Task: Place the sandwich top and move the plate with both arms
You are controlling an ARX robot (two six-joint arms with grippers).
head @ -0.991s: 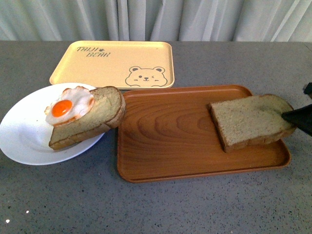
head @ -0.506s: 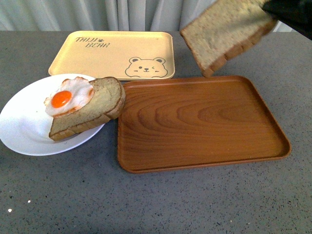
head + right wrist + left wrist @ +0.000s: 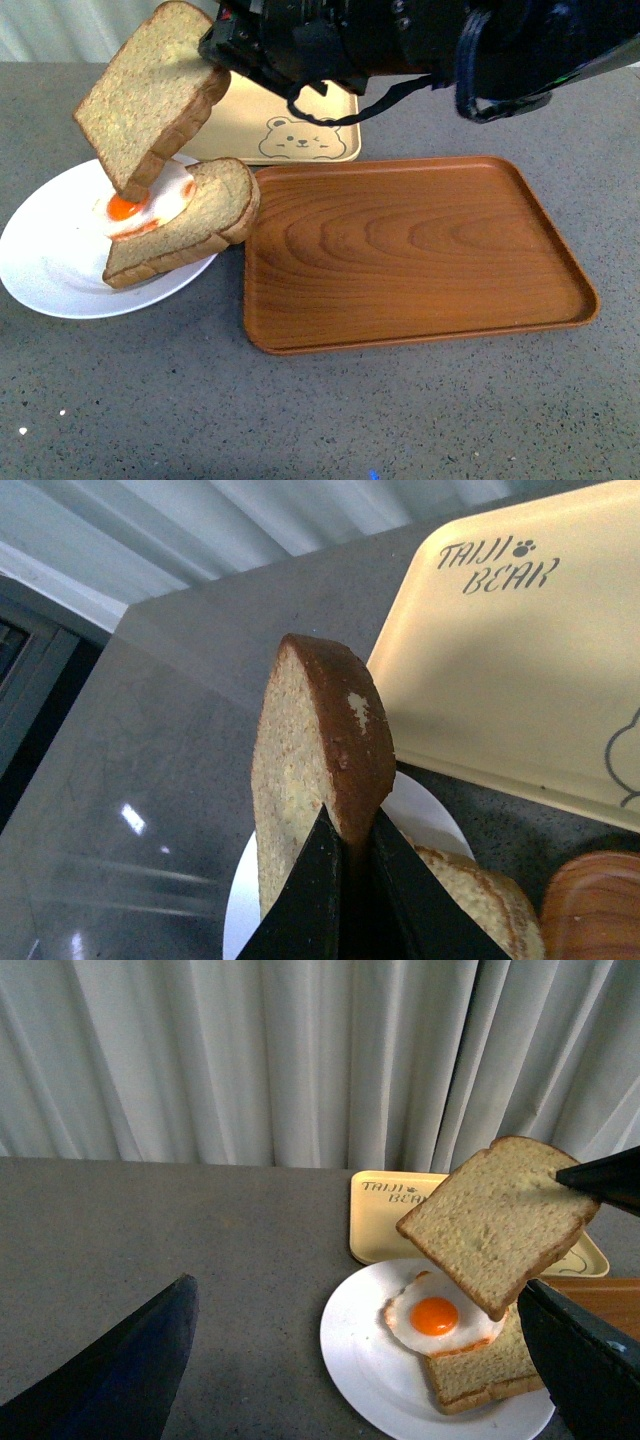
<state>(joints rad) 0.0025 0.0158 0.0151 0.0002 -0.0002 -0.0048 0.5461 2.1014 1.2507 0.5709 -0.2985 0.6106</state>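
The sandwich top, a thick tan slice with brown crust, hangs tilted in the air over the white plate. My right gripper is shut on its crust edge; the right wrist view shows both black fingers clamped on the slice at the gripper. Below it on the plate lies a second slice bearing a fried egg. My left gripper is open and empty, its fingers wide apart on the near side of the plate. It is out of the front view.
An empty brown wood-grain tray lies right of the plate, just clear of its rim. A pale yellow bear-print tray sits behind, partly hidden by my right arm, which stretches across the top. Grey tabletop and white curtains surround.
My right gripper has lifted the sandwich top off the wooden tray and carried it left, from above the tray's far right to over the plate and egg slice.
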